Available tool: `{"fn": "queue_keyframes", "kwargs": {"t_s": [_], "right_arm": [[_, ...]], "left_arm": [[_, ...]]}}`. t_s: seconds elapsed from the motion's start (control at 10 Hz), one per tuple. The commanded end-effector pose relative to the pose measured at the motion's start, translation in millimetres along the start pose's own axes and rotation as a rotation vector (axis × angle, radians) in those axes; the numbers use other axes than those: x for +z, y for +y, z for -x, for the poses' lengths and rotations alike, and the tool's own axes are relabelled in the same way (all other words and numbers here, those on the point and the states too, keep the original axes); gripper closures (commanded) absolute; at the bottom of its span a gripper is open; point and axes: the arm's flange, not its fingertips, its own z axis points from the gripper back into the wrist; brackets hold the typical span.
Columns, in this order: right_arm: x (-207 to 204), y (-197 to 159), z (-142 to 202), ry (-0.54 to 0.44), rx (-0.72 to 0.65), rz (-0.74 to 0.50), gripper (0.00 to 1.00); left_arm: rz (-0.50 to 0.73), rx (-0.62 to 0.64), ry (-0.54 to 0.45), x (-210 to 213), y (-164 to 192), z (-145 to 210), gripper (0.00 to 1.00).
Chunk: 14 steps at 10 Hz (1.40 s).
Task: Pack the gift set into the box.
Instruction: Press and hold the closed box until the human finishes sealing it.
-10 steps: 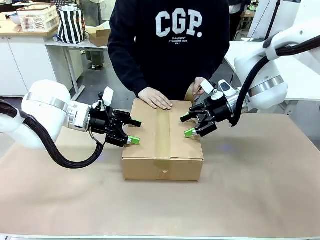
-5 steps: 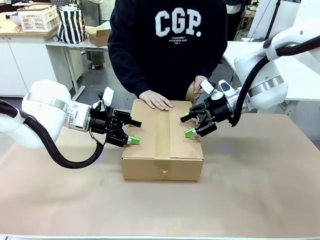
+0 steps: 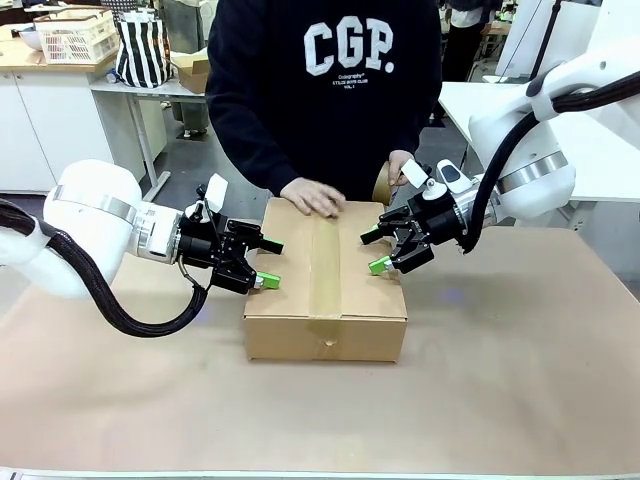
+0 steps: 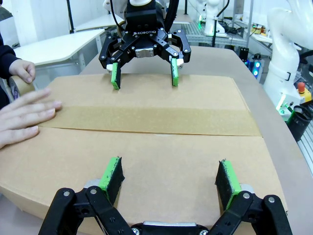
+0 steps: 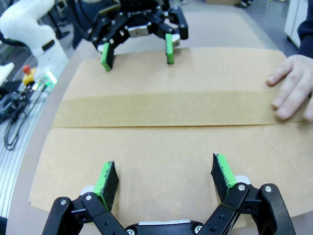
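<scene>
1. Bench (image 3: 520, 390): covered in brown paper, it spans the lower half of the front view and carries the box at centre.
2. Person (image 3: 325, 90): stands at the far side, upper centre of the front view, in a dark sweatshirt with white lettering.
3. Box (image 3: 325, 285): at the centre of the front view, flaps shut, with a strip of brown tape (image 3: 324, 265) running along the top seam from far edge to near edge and folding down the near face.
4. Left end effector (image 3: 268, 262): centre left of the front view, at the box's left top edge, fingers spread apart and holding nothing; in the left wrist view its green pads (image 4: 111, 174) sit over the box top.
5. Right end effector (image 3: 374, 251): centre right of the front view, at the box's right top edge, fingers likewise spread and empty.
6. Person's hand (image 3: 313, 196): lies flat on the far end of the box top, fingers over the tape.
7. Person's other hand (image 3: 397, 170): behind the box's far right corner, holding a roll of tape (image 3: 381, 188).
</scene>
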Motion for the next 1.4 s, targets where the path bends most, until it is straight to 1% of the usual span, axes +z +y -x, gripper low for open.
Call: {"fn": "queue_keyframes", "kwargs": {"t_s": [0.0,1.3], "right_arm": [[-1.7,0.4,5.5,0.01,-0.008,0.002,0.0],[-1.7,0.4,5.5,0.01,-0.008,0.002,0.0]], "left_arm": [[0.0,-0.001,0.003,0.2,-2.1,2.6,0.0],[0.0,-0.001,0.003,0.2,-2.1,2.6,0.0]]}}
